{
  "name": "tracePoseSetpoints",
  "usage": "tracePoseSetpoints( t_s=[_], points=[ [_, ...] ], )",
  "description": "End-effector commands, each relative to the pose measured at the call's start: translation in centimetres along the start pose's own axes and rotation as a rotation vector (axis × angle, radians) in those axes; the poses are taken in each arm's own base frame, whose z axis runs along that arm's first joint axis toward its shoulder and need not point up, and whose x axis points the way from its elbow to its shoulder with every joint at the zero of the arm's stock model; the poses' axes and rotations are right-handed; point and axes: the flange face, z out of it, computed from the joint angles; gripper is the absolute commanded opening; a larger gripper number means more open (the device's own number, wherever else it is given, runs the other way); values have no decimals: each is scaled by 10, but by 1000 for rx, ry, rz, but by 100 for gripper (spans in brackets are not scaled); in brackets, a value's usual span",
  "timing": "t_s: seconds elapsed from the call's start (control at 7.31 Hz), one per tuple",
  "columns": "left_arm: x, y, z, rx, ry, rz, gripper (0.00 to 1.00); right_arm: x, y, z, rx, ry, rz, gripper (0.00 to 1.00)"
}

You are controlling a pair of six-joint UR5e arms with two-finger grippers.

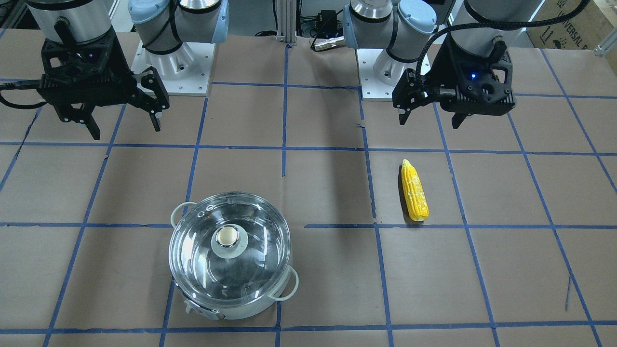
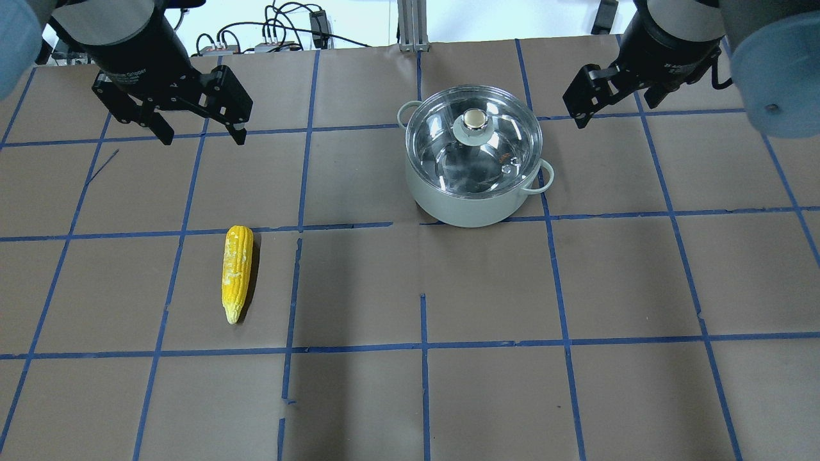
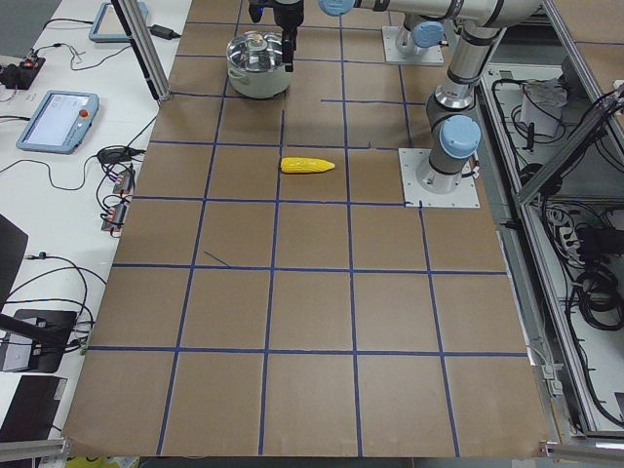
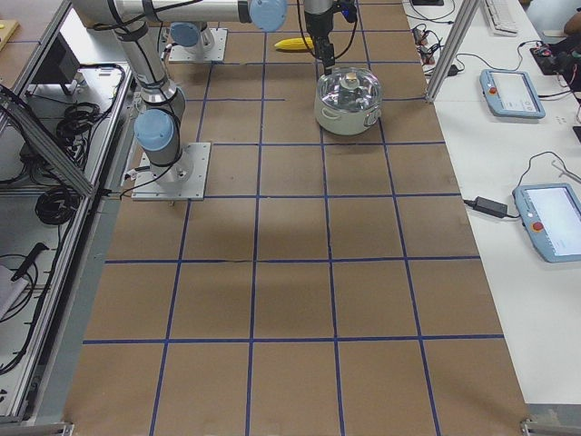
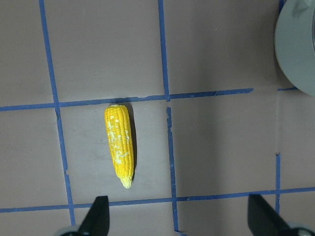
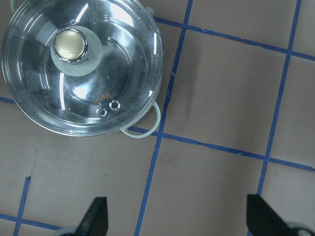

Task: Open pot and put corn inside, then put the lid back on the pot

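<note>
Front view: left gripper (image 1: 429, 120) and right gripper (image 1: 125, 129) hang over the worktop (image 1: 337, 289), jaws spread, holding nothing.
Overhead: pot (image 2: 471, 208), lid (image 2: 493, 147) seated on it, toward the edge across from the robot; corn (image 2: 237, 272) lies flat, well apart.
Side views: corn about midway between the long edges.
Left wrist: corn below, tapered end toward the fingertips (image 5: 98, 219).
Right wrist: lidded pot below, off to one side.

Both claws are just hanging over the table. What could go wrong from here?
The knob on the lid is small and shiny; the right gripper might slip off it or drag the pot along. The corn is round and tapered, so it may roll or squirt from the left gripper.
</note>
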Motion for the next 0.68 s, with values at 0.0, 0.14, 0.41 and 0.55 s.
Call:
tracePoseSetpoints(
  t_s=[0.0, 0.14, 0.41, 0.55],
  points=[
    [0, 0, 1, -1, 0, -1, 100, 0, -2, 12, -37, -4, 89, 100],
    [0, -1, 1, -1, 0, -1, 100, 0, 1, 25, -64, -9, 100, 100],
    [0, 0, 0, -1, 0, -1, 100, -2, 8, 46, -95, -16, 100, 100],
    [1, 2, -1, -3, -4, -7, 100, -4, 5, 46, -89, -27, 102, 100]
  ],
)
